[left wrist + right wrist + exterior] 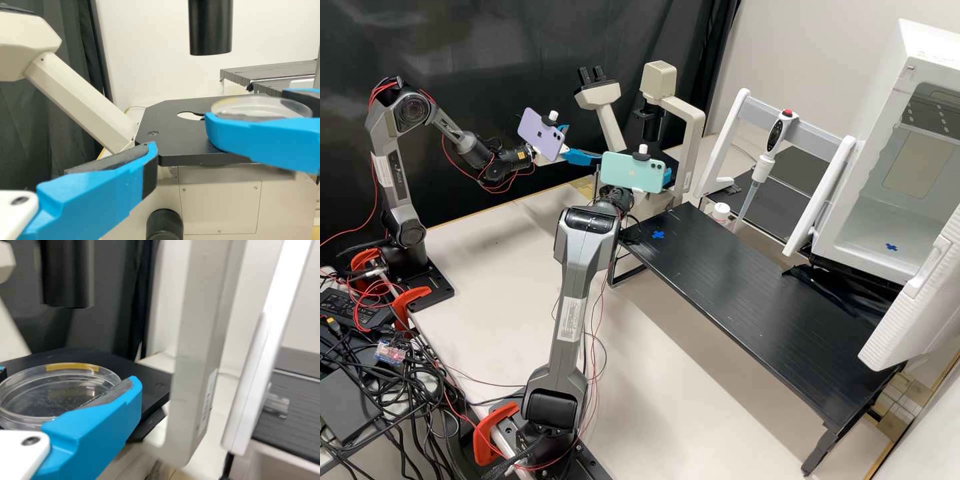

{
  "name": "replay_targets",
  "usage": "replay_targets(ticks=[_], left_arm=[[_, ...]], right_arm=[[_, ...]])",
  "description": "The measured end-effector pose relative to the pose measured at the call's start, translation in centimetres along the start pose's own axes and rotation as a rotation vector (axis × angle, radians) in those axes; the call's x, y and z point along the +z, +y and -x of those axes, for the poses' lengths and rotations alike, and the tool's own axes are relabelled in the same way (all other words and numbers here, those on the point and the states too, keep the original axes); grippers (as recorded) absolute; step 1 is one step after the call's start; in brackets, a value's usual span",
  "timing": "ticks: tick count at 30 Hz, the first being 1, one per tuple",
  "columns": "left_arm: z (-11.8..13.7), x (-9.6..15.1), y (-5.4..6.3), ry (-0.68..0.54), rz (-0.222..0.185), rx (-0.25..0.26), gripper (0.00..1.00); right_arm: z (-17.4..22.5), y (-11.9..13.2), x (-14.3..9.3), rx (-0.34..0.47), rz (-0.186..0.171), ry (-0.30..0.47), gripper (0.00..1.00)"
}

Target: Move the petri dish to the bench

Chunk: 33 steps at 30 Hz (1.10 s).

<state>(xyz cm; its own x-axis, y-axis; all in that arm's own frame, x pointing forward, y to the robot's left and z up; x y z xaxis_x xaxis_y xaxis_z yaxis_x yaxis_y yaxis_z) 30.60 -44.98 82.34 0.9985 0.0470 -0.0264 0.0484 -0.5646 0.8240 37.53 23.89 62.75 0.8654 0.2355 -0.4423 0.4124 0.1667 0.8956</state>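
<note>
Left arm (397,173) bent, right arm (572,307) outstretched, jaws holding petri dish (57,392)

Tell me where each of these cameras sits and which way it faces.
High view: off the arms, looking forward and down past the left arm and right arm to the microscope.
Left wrist view: on the left arm, facing the microscope's stage; its own blue finger shows.
Right wrist view: on the right arm, looking across the petri dish; its own blue finger shows.
Both wrist views share dish and stage.
</note>
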Motion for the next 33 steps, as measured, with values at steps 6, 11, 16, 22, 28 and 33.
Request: replay_targets(ticks=[6, 11, 16, 22, 28, 33], left_arm=[[0.0, 0.0, 0.0, 0.0, 0.0, 0.0, 1.0], [0.0, 0.0, 0.0, 0.0, 0.0, 0.0, 1.0], [0.0, 0.0, 0.0, 0.0, 0.0, 0.0, 1.0], [0.0, 0.0, 0.0, 0.0, 0.0, 0.0, 1.0], [0.0, 0.0, 0.0, 0.0, 0.0, 0.0, 1.0], [0.0, 0.0, 0.0, 0.0, 0.0, 0.0, 1.0]], right_arm=[[4.5, 0.9, -0.3, 0.014, -0.022, 0.07, 0.0], [8.6, 2.2, 1.4, 0.03, -0.021, 0.089, 0.0], [12.3, 4.6, 3.8, 0.14, -0.046, 0.099, 0.0], [15.6, 5.3, 6.9, 0.239, -0.025, 0.099, 0.0], [17.5, 3.5, 9.4, 0.196, -0.007, 0.043, 0.0], [18.5, 2.2, 10.4, 0.158, -0.005, 0.011, 0.0]])
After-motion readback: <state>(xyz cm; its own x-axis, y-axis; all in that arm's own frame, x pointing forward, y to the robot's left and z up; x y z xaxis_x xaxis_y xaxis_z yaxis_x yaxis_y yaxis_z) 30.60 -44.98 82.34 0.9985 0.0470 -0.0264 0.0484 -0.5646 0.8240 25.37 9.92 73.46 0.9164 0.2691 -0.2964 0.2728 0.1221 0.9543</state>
